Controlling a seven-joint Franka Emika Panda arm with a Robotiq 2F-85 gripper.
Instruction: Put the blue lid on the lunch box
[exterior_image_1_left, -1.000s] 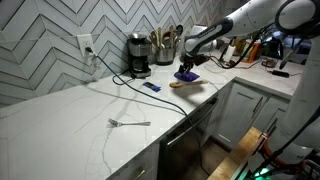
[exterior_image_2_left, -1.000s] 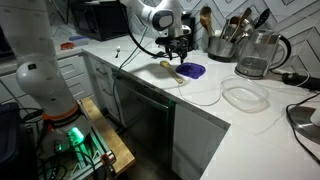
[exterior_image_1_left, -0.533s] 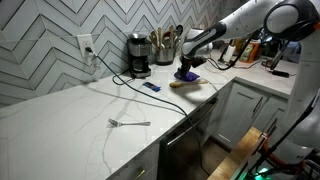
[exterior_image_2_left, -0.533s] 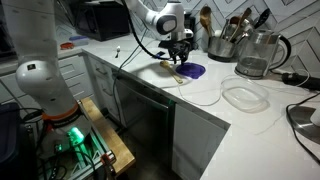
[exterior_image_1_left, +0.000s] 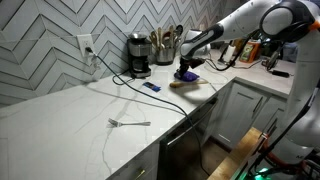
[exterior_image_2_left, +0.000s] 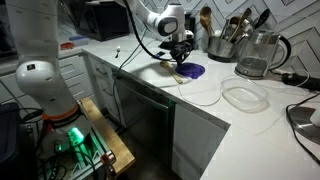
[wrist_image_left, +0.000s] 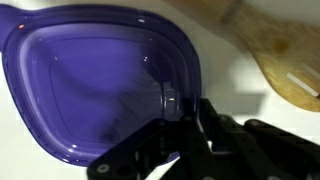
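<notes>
Lid (wrist_image_left: 90, 80): translucent dark blue-purple. Spoon (wrist_image_left: 290, 55): tan wood. Hand (wrist_image_left: 195, 125): black. Arm (exterior_image_2_left: 152, 14): white. Bench (exterior_image_1_left: 60, 125): white. Wall tile (exterior_image_1_left: 50, 25): light grey, herringbone pattern. Small rectangle (exterior_image_1_left: 150, 87): bright blue.

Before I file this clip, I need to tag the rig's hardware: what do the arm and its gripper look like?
The arm is white, built of smooth rounded segments with darker bands at the joints. The gripper is black and blocky, with angular linkages. A thin dark cable seems to loop beside the wrist in an exterior view. No markings are legible.
</notes>
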